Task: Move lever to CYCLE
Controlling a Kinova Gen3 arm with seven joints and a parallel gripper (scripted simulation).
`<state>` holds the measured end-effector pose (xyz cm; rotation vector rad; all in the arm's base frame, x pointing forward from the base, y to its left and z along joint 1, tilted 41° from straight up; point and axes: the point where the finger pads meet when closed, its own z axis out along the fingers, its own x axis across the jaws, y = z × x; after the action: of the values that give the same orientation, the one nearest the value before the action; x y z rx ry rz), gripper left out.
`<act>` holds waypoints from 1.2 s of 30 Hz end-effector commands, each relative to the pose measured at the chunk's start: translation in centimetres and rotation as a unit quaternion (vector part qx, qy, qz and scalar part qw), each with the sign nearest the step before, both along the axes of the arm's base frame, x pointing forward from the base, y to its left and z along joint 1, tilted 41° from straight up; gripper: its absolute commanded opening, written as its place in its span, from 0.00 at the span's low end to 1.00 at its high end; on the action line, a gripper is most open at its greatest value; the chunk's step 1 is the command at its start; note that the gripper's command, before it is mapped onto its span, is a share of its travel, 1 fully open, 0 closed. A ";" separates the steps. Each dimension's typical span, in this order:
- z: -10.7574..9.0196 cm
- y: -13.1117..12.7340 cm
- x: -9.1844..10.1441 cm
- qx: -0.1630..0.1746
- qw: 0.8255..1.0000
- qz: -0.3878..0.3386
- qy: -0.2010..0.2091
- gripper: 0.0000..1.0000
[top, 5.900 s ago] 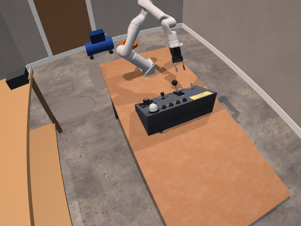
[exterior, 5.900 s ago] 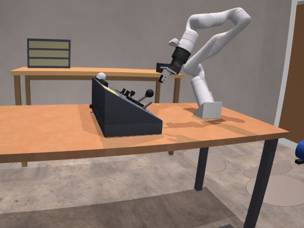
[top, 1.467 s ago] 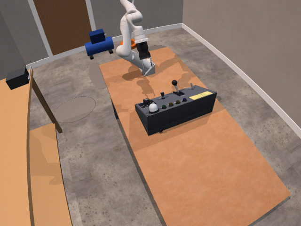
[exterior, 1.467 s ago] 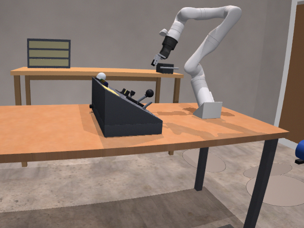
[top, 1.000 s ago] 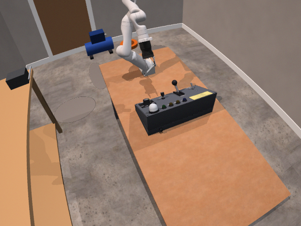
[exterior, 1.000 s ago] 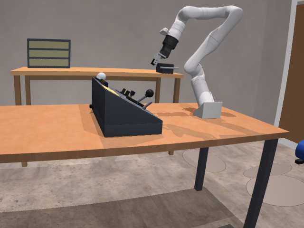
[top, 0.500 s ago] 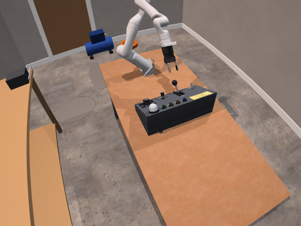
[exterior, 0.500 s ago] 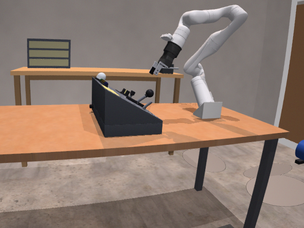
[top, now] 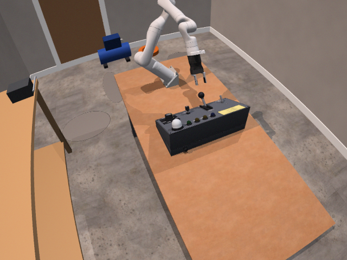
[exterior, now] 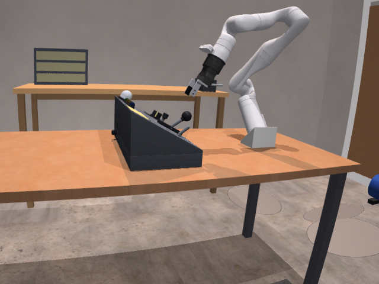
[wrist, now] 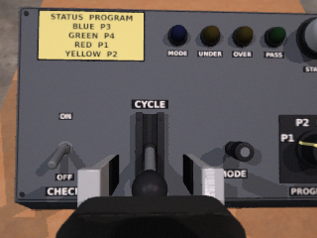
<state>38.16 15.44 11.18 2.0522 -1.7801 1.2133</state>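
The dark console (top: 207,131) (exterior: 153,143) (wrist: 99,99) stands on the orange table (top: 238,181) (exterior: 61,152). Its lever, with a black ball knob (top: 201,95) (exterior: 186,115) (wrist: 149,184), sits at the end of its slot away from the CYCLE label (wrist: 150,104). My gripper (top: 200,80) (exterior: 191,90) (wrist: 151,168) is open and empty. It hangs above and behind the knob, clear of it, and in the wrist view the fingers frame the knob on both sides.
On the panel are a toggle switch (wrist: 59,156) (top: 220,98) near OFF, a MODE button (wrist: 239,150), a program dial (wrist: 309,146), several coloured lamps, a white dome (top: 176,123) (exterior: 125,94) and a yellow card (wrist: 91,36). The arm's base (top: 171,79) (exterior: 260,137) stands behind the console.
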 end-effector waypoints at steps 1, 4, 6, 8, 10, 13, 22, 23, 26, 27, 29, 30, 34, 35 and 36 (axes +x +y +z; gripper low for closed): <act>0.1 0.2 0.3 0.003 1.000 0.000 -0.005 1.00; 0.1 0.2 0.3 0.003 1.000 0.000 -0.005 1.00; 0.1 0.2 0.3 0.003 1.000 0.000 -0.005 1.00; 0.1 0.2 0.3 0.003 1.000 0.000 -0.005 1.00; 0.1 0.2 0.3 0.003 1.000 0.000 -0.005 1.00; 0.1 0.2 0.3 0.003 1.000 0.000 -0.005 1.00; 0.1 0.2 0.3 0.003 1.000 0.000 -0.005 1.00; 0.1 0.2 0.3 0.003 1.000 0.000 -0.005 1.00; 0.1 0.2 0.3 0.003 1.000 0.000 -0.005 1.00; 0.1 0.2 0.3 0.003 1.000 0.000 -0.005 1.00; 0.1 0.2 0.3 0.003 1.000 0.000 -0.005 1.00; 0.1 0.2 0.3 0.003 1.000 0.000 -0.005 1.00; -0.5 -0.3 -1.2 0.002 1.000 0.000 -0.005 1.00; -0.7 -0.5 -1.8 0.002 1.000 0.000 -0.005 1.00; -0.9 -0.7 -2.4 0.002 1.000 0.000 -0.005 1.00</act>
<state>37.05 14.96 10.69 2.0495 -1.7853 1.2129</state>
